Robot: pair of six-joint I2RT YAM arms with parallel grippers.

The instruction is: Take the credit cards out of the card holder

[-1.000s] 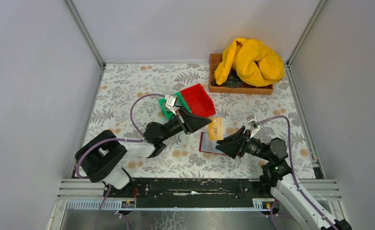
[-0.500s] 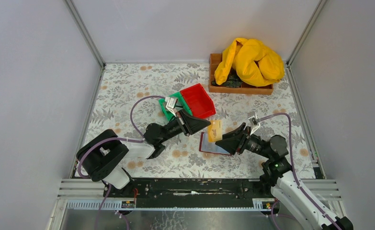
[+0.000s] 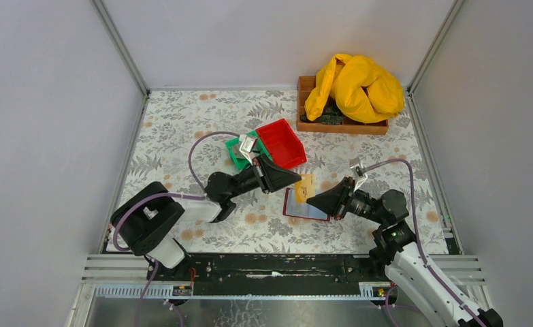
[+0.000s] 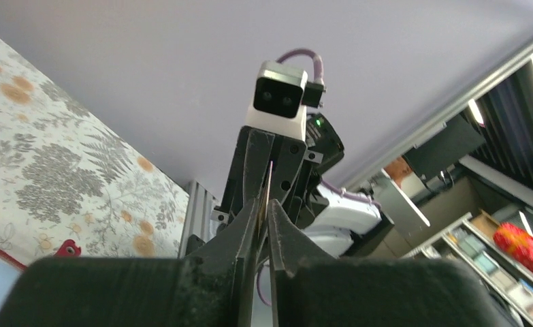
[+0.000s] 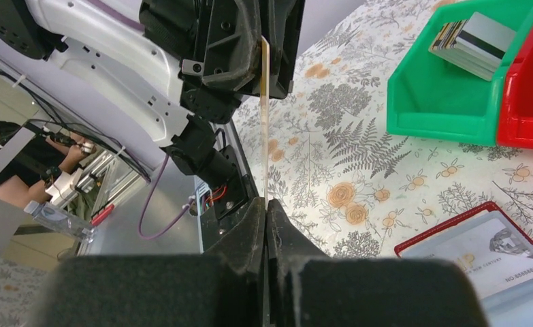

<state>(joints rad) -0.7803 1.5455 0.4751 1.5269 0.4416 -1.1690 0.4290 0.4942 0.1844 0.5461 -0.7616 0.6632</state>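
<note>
left tool (image 3: 296, 178) reaches right past the green bin (image 5: 427, 116), and over the last second it has edged a little nearer. its jaws stand close on either side of one end of a tan card (image 3: 305, 187). a thin slit shows beside the card in the left wrist view, so i cannot tell whether it is clamped or only closed around it. the card is in the air, on edge, between the two tools, and sits slightly nearer than a second ago. just near of it the holder (image 3: 296, 208) lies open and flat on the worktop (image 3: 182, 136), with another card (image 5: 485, 255) showing in its pocket. right tool (image 3: 312, 199) has crept left toward its partner. its jaws are pressed together on the card's other end, a firm pinch in the right wrist view.

so the gap between the tools has closed and both now meet on one card. i judge this a hand-over: this card is out of the holder and probably bound for the stack (image 5: 467, 41) already in the green bin. the right tool should not let go until the left grip is sure, or the card may drop. at least one card is left to pull.
</note>
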